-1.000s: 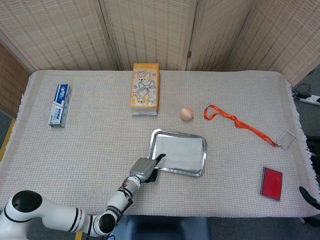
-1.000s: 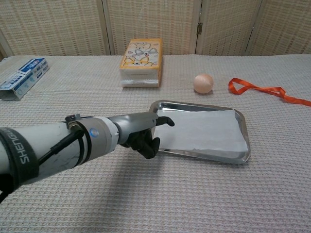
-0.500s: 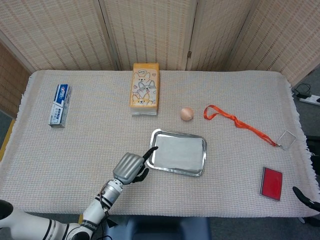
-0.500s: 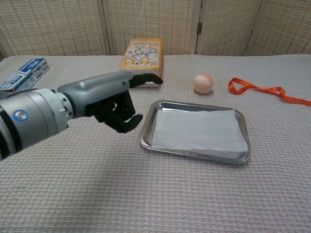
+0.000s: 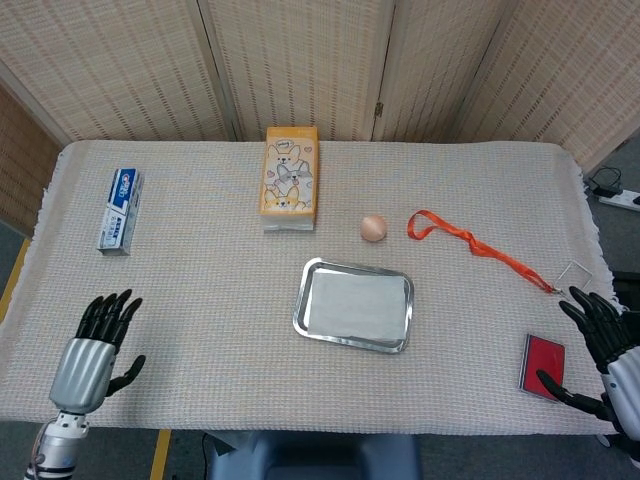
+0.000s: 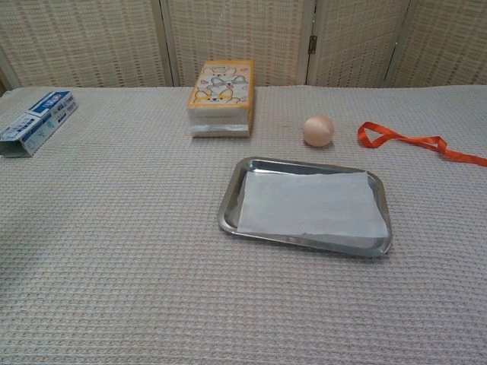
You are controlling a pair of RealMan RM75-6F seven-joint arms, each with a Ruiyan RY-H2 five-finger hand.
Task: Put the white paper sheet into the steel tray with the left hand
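The white paper sheet [image 5: 358, 304] [image 6: 310, 204] lies flat inside the steel tray [image 5: 299, 310] [image 6: 227, 212] in the middle of the table. My left hand [image 5: 92, 353] hovers over the table's front left corner, far from the tray, fingers spread and holding nothing. My right hand [image 5: 605, 354] shows at the front right edge in the head view, fingers spread and empty, beside a red card. Neither hand appears in the chest view.
An orange box with a cartoon print [image 5: 289, 176] [image 6: 221, 96] stands behind the tray. An egg [image 5: 373, 228] [image 6: 319, 130] and an orange ribbon [image 5: 470, 243] [image 6: 411, 141] lie to its back right. A toothpaste box [image 5: 120, 210] [image 6: 36, 122] lies far left, the red card [image 5: 544, 366] front right.
My left hand has pulled away from the tray's left edge to the front left corner and spread its fingers. My right hand has come further into view at the front right.
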